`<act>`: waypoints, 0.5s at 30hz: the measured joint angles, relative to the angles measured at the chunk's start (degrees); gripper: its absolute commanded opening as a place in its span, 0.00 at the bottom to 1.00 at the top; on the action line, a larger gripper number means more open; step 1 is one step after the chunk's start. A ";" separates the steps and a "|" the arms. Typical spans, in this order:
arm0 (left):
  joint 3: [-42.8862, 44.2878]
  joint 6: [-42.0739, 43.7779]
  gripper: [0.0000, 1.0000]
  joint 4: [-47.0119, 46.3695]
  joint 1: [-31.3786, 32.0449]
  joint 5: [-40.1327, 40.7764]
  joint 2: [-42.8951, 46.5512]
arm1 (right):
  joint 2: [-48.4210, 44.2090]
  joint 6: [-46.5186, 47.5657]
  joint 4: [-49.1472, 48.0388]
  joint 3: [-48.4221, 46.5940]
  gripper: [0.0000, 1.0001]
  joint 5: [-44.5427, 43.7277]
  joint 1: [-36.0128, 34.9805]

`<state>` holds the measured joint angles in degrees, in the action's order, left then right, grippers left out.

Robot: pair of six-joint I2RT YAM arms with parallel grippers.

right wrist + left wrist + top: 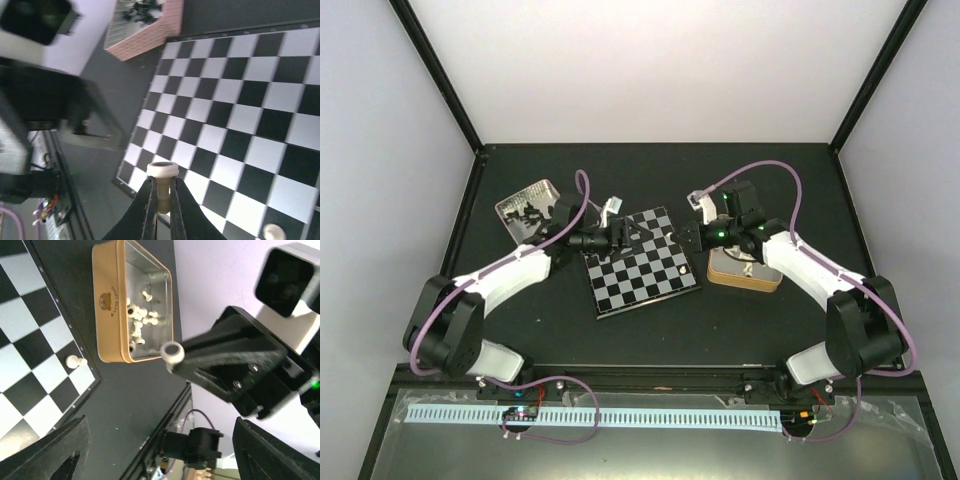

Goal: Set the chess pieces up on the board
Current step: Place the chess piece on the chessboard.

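I see the right end effector [161, 182] pinched shut on a cream-white chess piece [162, 170], type unclear, above the board [235, 100] edge. The left end effector [161, 430] stands wide, holding nothing, fingers cropped. One white piece [74, 361] sits near a board corner. The tan tin [107, 305] holds more; black pieces [142, 9] in the pink tray [150, 35] blur together.

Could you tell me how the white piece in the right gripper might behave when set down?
The white piece looks tiny, so probably light. The right gripper pinches only its narrow stem, so it could pivot. Tall and slim, it may tip.
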<state>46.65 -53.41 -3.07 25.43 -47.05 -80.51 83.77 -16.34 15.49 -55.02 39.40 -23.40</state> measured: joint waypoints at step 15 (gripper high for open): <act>-0.02 -20.65 0.48 -18.25 2.05 -3.85 -7.30 | -0.57 -0.09 -3.89 -0.02 0.07 7.72 -3.54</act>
<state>46.63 -74.06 -21.32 27.49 -50.89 -87.81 83.20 -16.43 11.60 -55.05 47.11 -26.94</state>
